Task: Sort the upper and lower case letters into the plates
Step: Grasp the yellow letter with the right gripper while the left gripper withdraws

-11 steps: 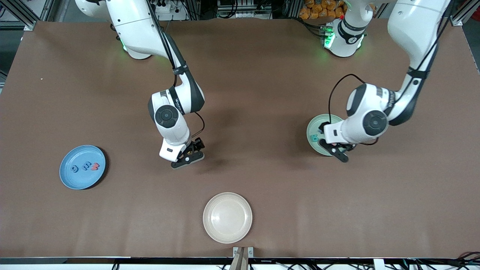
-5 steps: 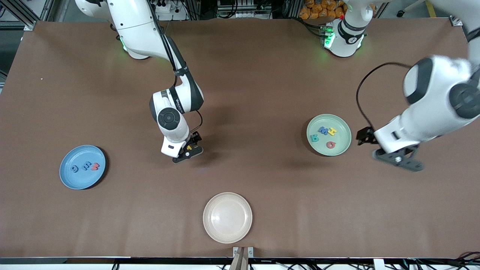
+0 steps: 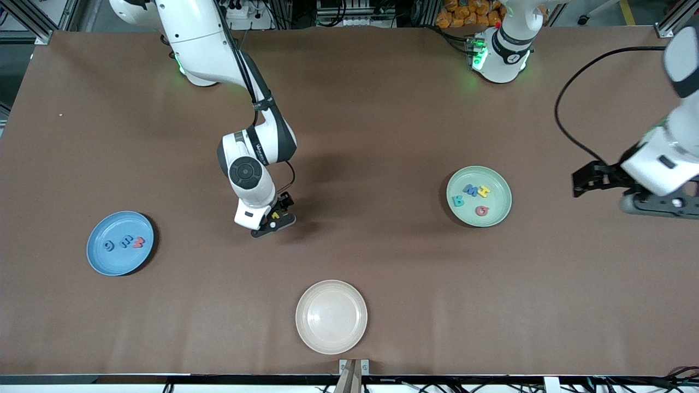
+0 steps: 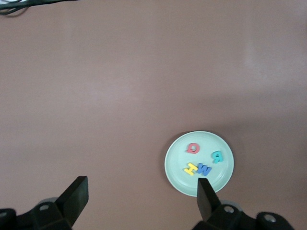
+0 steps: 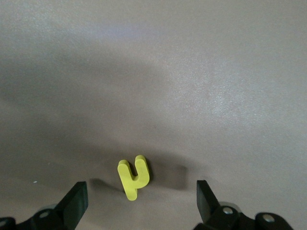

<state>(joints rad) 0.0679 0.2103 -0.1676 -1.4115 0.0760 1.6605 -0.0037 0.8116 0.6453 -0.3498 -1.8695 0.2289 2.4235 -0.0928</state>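
Lying flat on the worktop (image 3: pixel 382 120), a yellow lowercase letter (image 5: pixel 134 178) is sitting between the spread fingers of the right tool (image 3: pixel 274 220), untouched. Letters M, H, R and G are resting in the mint plate (image 3: pixel 502 210); three more in the blue plate (image 3: pixel 101 262). The left tool (image 3: pixel 652 203) is hanging wide open, empty, over the worktop's left-arm end.

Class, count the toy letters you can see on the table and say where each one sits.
8: four letters in the green plate, three in the blue plate, and a yellow one on the table between the right gripper's open jaws.
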